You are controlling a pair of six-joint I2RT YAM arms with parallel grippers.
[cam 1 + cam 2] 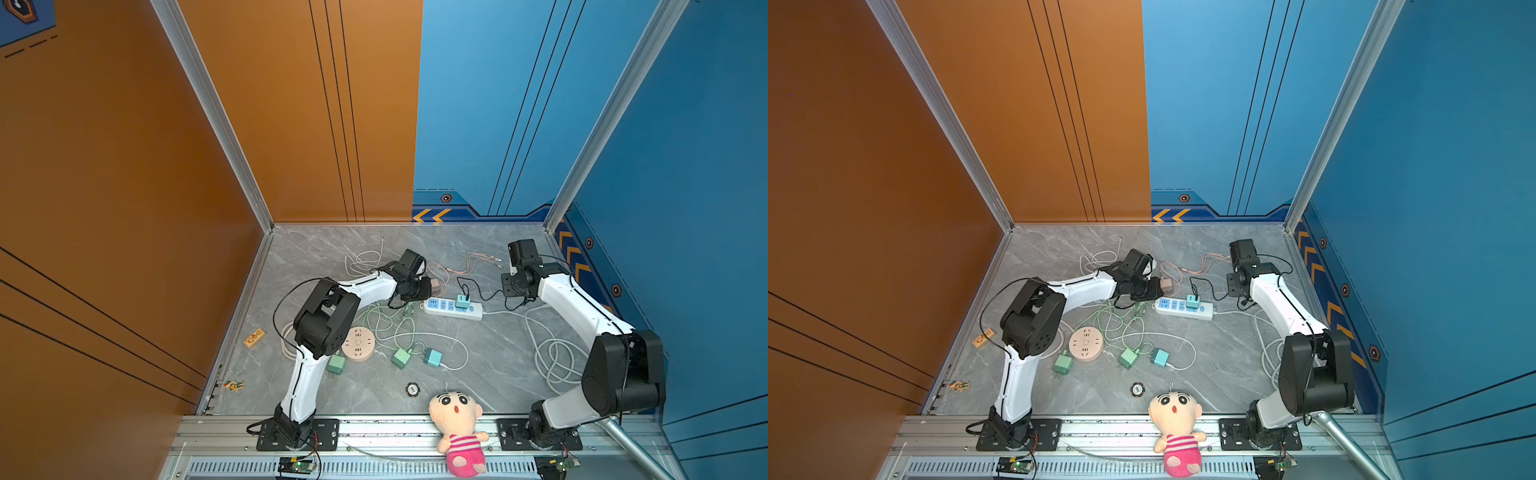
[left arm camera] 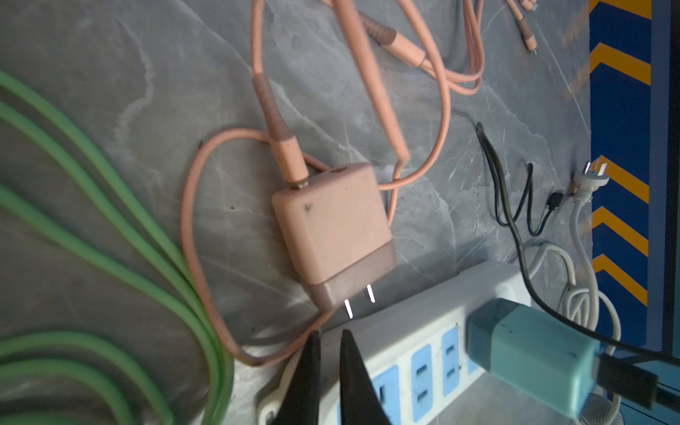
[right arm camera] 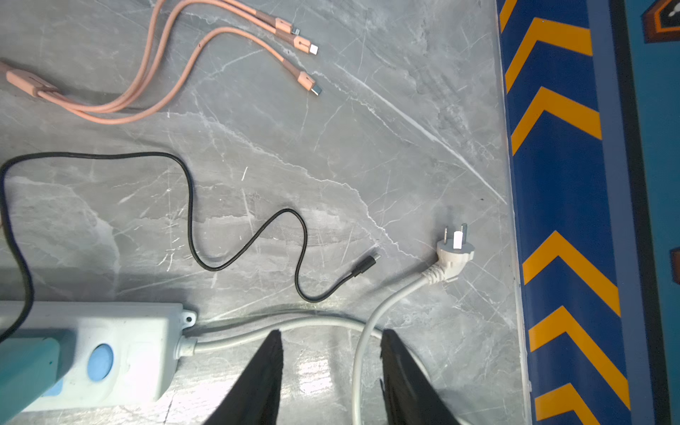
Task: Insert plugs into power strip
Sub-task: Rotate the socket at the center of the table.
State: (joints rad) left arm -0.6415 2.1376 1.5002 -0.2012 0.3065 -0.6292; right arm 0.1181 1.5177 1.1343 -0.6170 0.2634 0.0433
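1. Plush doll [image 1: 457, 432] w/ pink striped top slumps on the front rail, nearest the lens in both top views.
2. Green cube plug [image 1: 336, 364] lies by a round beige socket disc [image 1: 358, 344]. A second green cube plug [image 1: 401, 358] sits nr a loose teal cube plug [image 1: 433, 357]. All are unplugged on the grey marble tabletop [image 1: 498, 374], cables tangled.
3. White pwr strip w/ blue sockets [image 1: 453, 309] sits mid-table. A seated teal cube plug [image 2: 530, 353] is in it, w/ a black cable off its back.
4. Dusty pink-brown cube plug [image 2: 335, 228] lies flat just beside the strip's end. Its prongs point toward the strip, not in any socket.
5. Left gripper [image 2: 330, 333]: black fingers nearly pressed together, thin slit only, nothing btwn. Tips are over the strip's end, nr the pink-brown plug's prongs, not touching it.
6. Right gripper [image 3: 333, 335]: fingers spread, empty, above the strip's pale cord at the opposite end. White round-headed plug [image 3: 454, 254] lies nr the blue wall.
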